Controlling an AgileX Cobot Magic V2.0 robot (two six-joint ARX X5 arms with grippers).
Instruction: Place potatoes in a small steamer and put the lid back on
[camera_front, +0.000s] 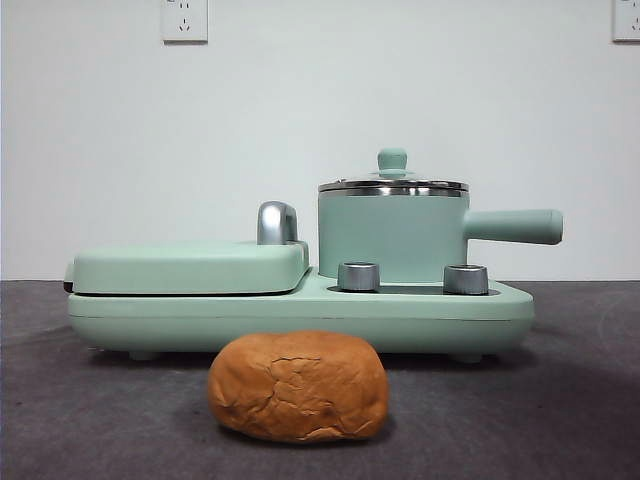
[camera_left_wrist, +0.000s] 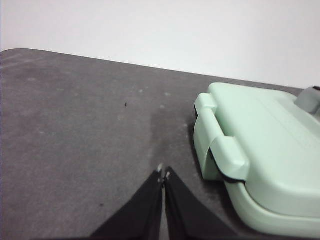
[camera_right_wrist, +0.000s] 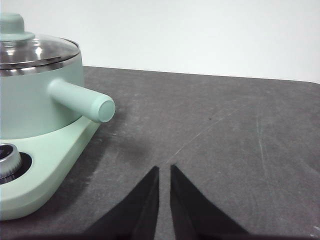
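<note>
The crusty, cracked orange-brown bread roll (camera_front: 298, 387) lies on the dark matte surface (camera_front: 580, 400) in front of the mint-green cooker base (camera_front: 300, 310), well apart from both my tools and out of both wrist views. My left tool (camera_left_wrist: 163, 176), jaws closed on nothing, hangs just beside the flat hinged grill plate (camera_left_wrist: 265, 145). My right tool (camera_right_wrist: 164, 170), jaws nearly closed and empty, hangs near the straight handle of the cylindrical small steamer (camera_right_wrist: 40, 105), on which the steel-rimmed glass lid (camera_right_wrist: 35, 50) sits.
</note>
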